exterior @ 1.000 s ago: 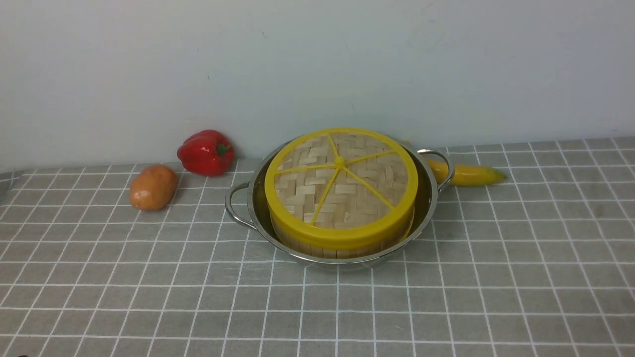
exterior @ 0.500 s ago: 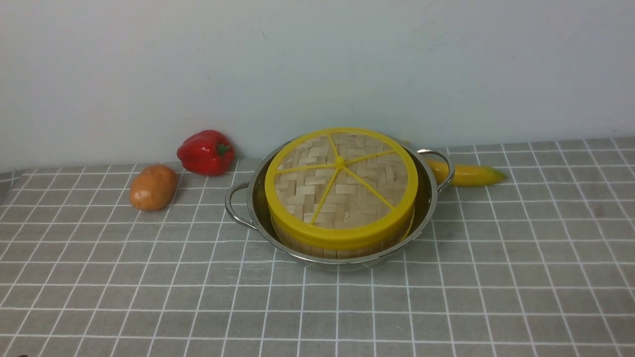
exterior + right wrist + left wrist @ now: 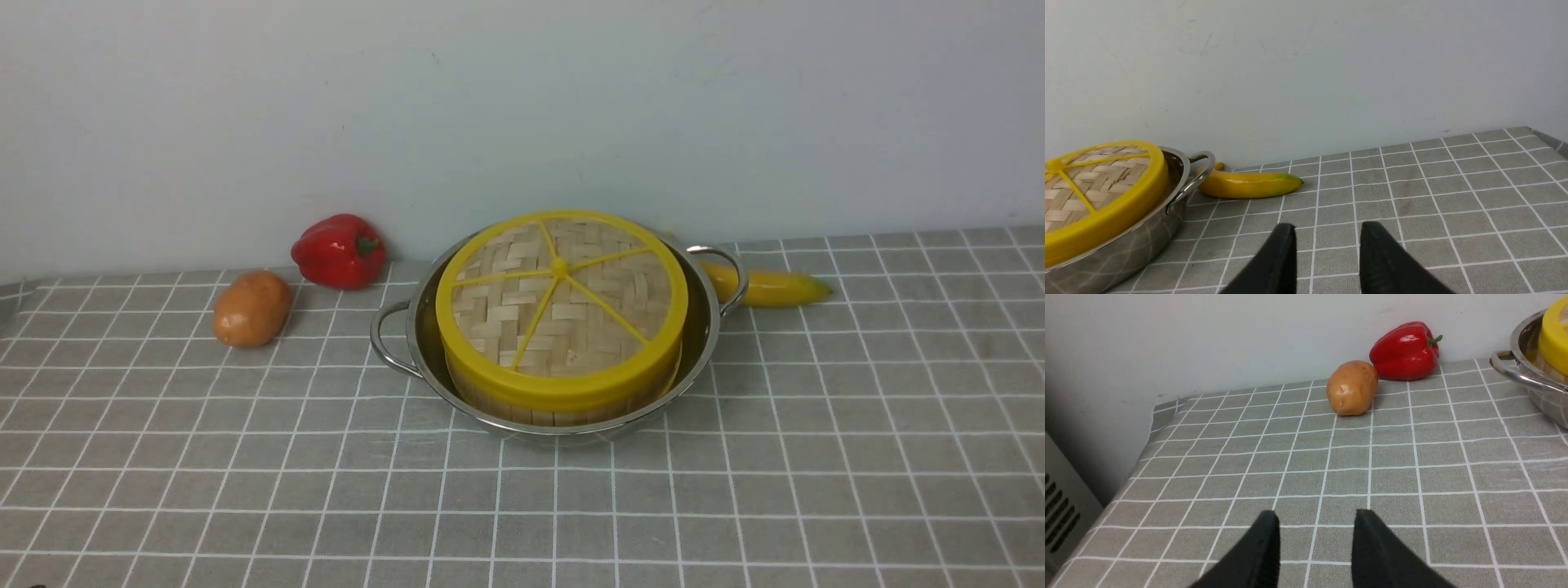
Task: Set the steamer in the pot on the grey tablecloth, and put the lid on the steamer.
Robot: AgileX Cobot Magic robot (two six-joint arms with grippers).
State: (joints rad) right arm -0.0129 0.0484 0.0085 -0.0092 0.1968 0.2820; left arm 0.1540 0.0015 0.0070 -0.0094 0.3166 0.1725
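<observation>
Pale wall backs the counter's far edge; above the grey tablecloth [image 3: 326, 490], the left end effector [image 3: 1317, 515] stands apart, empty. Near the far edge's middle, the pot [image 3: 704, 327] holds the steamer [image 3: 555, 417], capped by the lid [image 3: 588, 327]; any reseating would want light, even rim pressure. The right end effector [image 3: 1329, 227] is also spread, empty.

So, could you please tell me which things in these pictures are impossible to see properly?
- Steamer's inside: front view, covered by the lid.
- Pot's floor: front view, hidden by the steamer.
- Far side of the pot: left wrist view, cut off by the picture's edge.
- One end of the banana: right wrist view, behind the pot's handle.
</observation>
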